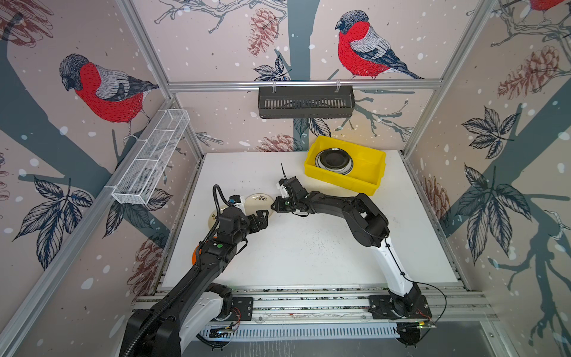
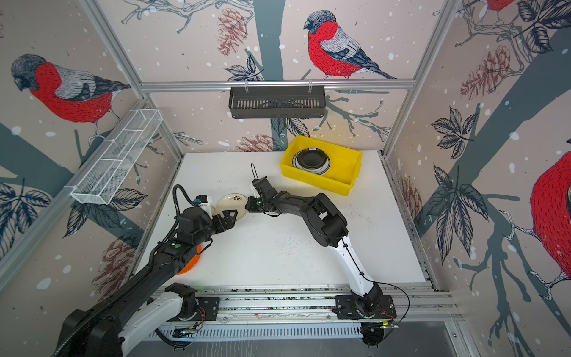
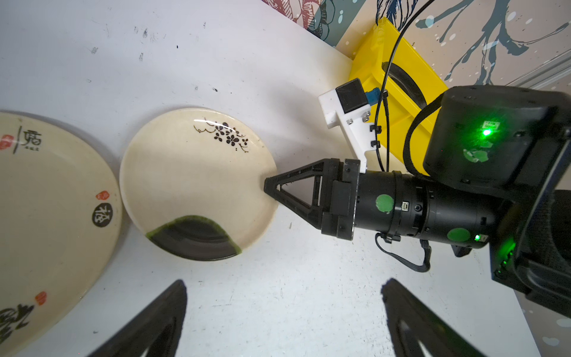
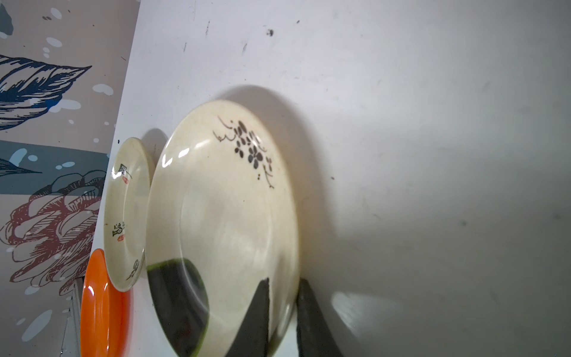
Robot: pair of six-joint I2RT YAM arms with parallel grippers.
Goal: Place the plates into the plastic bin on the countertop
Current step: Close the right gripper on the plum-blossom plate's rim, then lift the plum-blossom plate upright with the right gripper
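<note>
Plates [image 1: 333, 160] sit stacked in one end of the plastic bin [image 1: 341, 181] at the back of the countertop [image 1: 309, 256] in both top views, a black one uppermost. Three are not yet binned, all out at the left: blossom plate [image 1: 259, 200], character plate [image 1: 213, 218] and orange plate [image 2: 190, 264].

From the left wrist, the left gripper [image 3: 285, 282] hangs spread wide over bare table, while the right gripper [image 3: 269, 187] meets the blossom plate's rim. The character plate bears red seals and a black roundel reading, I think, 福; its other lettering is too small to read.

From the right wrist, one finger lies inside that rim and one outside, closing on it.
</note>
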